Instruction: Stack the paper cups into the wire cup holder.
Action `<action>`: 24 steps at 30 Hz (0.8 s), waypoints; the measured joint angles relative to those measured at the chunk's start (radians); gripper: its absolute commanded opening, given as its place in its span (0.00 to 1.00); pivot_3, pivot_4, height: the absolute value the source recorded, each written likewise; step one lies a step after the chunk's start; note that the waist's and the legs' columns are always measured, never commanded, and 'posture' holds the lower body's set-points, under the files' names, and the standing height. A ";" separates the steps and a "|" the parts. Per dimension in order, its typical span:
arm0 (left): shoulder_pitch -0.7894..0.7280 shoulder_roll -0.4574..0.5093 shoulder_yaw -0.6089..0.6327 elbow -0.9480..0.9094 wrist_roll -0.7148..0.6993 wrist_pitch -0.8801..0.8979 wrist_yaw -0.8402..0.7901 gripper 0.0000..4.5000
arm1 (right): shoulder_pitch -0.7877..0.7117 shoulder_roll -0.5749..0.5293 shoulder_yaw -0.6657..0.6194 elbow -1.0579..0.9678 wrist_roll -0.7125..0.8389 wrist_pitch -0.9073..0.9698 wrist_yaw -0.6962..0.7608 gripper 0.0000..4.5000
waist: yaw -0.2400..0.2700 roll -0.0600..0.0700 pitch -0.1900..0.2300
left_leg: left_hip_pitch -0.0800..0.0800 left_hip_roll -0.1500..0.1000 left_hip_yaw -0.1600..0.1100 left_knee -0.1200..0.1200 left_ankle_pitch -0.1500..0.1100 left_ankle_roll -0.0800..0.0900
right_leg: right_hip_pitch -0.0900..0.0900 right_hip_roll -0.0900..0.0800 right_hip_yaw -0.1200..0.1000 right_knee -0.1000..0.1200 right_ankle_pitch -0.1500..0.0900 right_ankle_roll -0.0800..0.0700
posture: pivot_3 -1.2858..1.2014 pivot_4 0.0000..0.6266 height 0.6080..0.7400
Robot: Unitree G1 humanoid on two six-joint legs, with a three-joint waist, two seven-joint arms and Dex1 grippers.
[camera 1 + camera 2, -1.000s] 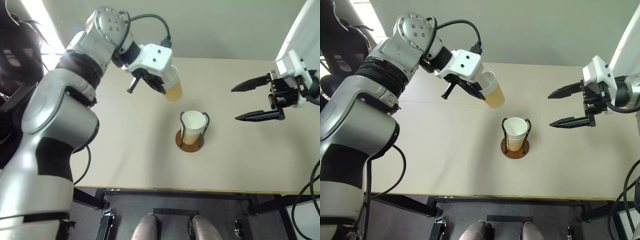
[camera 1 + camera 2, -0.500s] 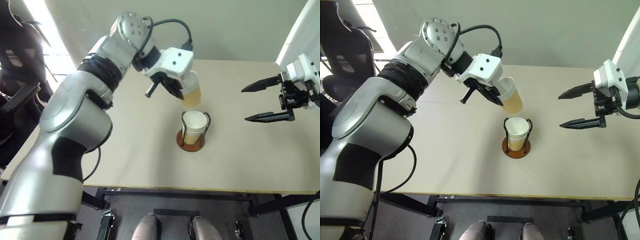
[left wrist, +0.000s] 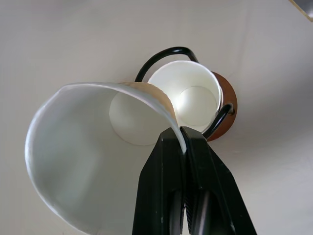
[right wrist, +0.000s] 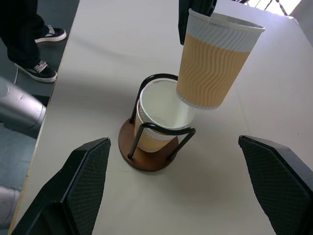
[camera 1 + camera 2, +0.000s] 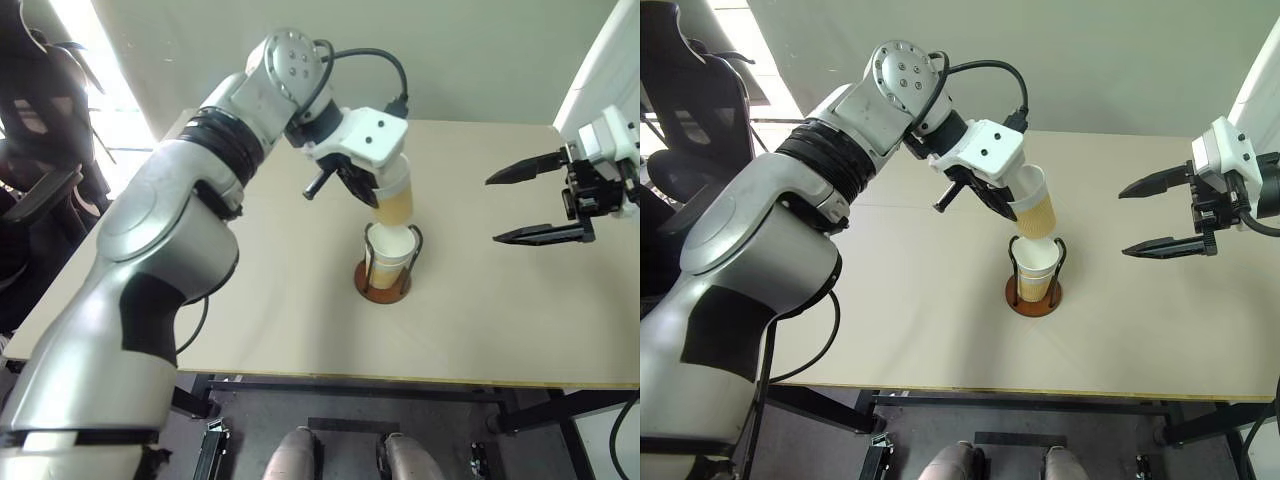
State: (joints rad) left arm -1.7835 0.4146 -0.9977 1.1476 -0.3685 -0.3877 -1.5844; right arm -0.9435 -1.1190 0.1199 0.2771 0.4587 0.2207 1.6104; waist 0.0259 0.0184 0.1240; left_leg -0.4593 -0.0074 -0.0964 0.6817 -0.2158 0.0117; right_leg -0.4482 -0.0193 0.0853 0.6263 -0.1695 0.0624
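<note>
Left gripper [image 3: 183,142] pinches the rim of a cup [image 5: 1037,206], fingers pressed together on the wall, one inside and one outside. That held cup hangs in the air, tilted, its base just above the mouth of a second cup [image 5: 1038,268]. From the right wrist view there is a sliver of gap between the two; whether the base has begun to enter the lower mouth is hard to call from the head views, where they overlap. Second cup sits upright in the holder [image 4: 146,156], inside the two black wire loops, on the brown disc base. Holder stands on the table [image 5: 890,320], near the middle, a little toward the right arm's side. Right gripper [image 5: 1160,215] hangs over the table well apart from the holder, fingers spread wide, nothing between them, pointing toward the cups. In the right wrist view, a person's dark trouser legs and shoes [image 4: 41,54] stand on the floor beyond the table edge.
</note>
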 measured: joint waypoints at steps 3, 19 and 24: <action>0.000 -0.004 -0.002 -0.001 0.000 -0.005 0.000 0.01 | 0.000 -0.004 0.007 -0.011 0.009 0.008 0.000 0.97 | 0.000 0.000 0.000 | 0.000 0.000 0.000 0.000 0.000 0.000 | 0.000 0.000 0.000 0.000 0.000 0.000 | 0.52 0.24 1.00; 0.023 -0.010 -0.074 -0.028 -0.026 -0.027 0.000 0.01 | 0.025 -0.020 0.007 -0.045 0.017 0.018 0.000 0.97 | 0.002 0.000 0.000 | 0.000 0.000 0.000 0.000 0.000 0.000 | 0.000 0.000 0.000 0.000 0.000 0.001 | 0.52 0.24 1.00; 0.025 -0.012 -0.089 -0.044 -0.043 -0.027 0.000 0.01 | 0.031 -0.020 0.007 -0.047 0.017 0.019 0.000 0.97 | 0.002 0.000 0.000 | 0.000 0.000 0.000 0.000 0.000 0.000 | 0.000 0.000 0.000 0.000 0.000 0.001 | 0.52 0.24 1.00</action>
State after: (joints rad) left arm -1.7584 0.4028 -1.0866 1.1033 -0.4120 -0.4146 -1.5843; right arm -0.9128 -1.1388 0.1272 0.2301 0.4758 0.2399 1.6105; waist 0.0281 0.0184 0.1240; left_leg -0.4593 -0.0075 -0.0963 0.6820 -0.2161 0.0121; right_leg -0.4477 -0.0194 0.0851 0.6261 -0.1691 0.0636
